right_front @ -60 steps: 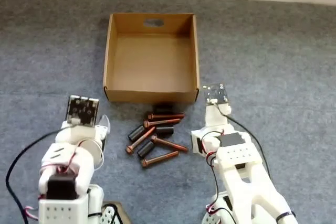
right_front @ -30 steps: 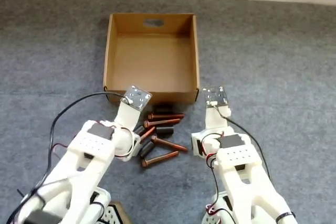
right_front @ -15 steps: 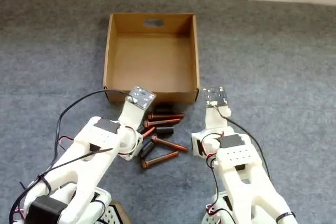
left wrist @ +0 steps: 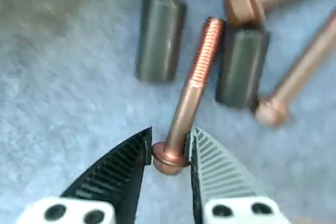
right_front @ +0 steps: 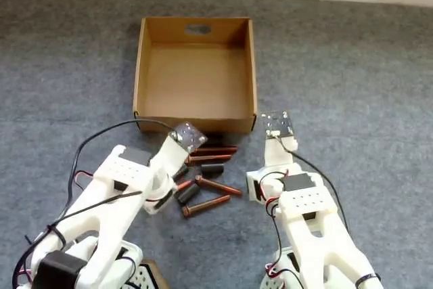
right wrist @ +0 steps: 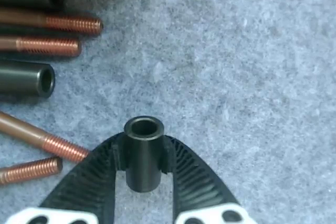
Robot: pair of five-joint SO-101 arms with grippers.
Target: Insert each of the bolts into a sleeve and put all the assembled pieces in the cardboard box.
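Gripping the bolt [left wrist: 185, 100] head, left claw [left wrist: 171, 130] leaves threads pointing away; right claw [right wrist: 142, 141] pinches sleeve [right wrist: 143, 156], bore outward.

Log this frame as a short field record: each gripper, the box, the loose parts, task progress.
left gripper: at the head of a bolt lying on the carpet
right gripper: shut on a sleeve, its open end towards the wrist camera
cardboard box: no pieces inside
loose parts: loose bolts and loose sleeves piled on the carpet just in front of the box
progress: no bolt seen in a sleeve yet
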